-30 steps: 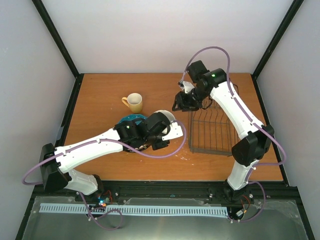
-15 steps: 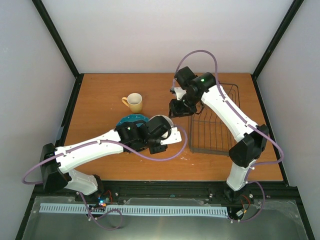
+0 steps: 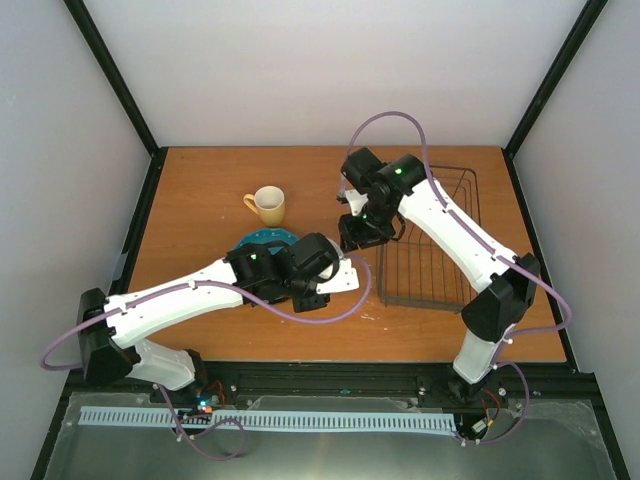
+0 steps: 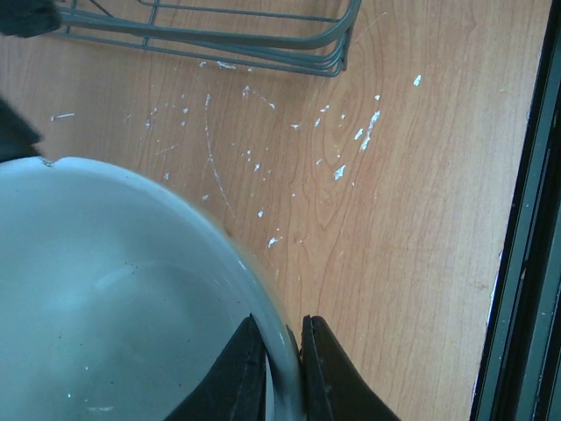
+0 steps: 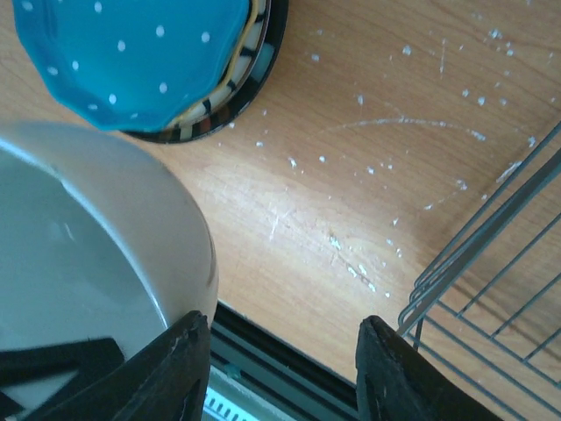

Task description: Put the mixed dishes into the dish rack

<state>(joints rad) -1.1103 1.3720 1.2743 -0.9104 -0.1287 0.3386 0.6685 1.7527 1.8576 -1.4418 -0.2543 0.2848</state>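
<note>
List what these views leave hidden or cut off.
The bowl: covered by the left arm in the top view; cropped by the frame edge in both wrist views.
The orange-yellow plate: only a sliver under the teal plate, right wrist view.
The dish rack: the right arm crosses it from above; wrist views catch only corners.

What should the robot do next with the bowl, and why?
The left gripper pinches the bowl by its rim, and the right gripper hangs open just beside it, near the rack. So the right gripper should probably slide over until the rim sits between its fingers. It looks like a handover.
</note>
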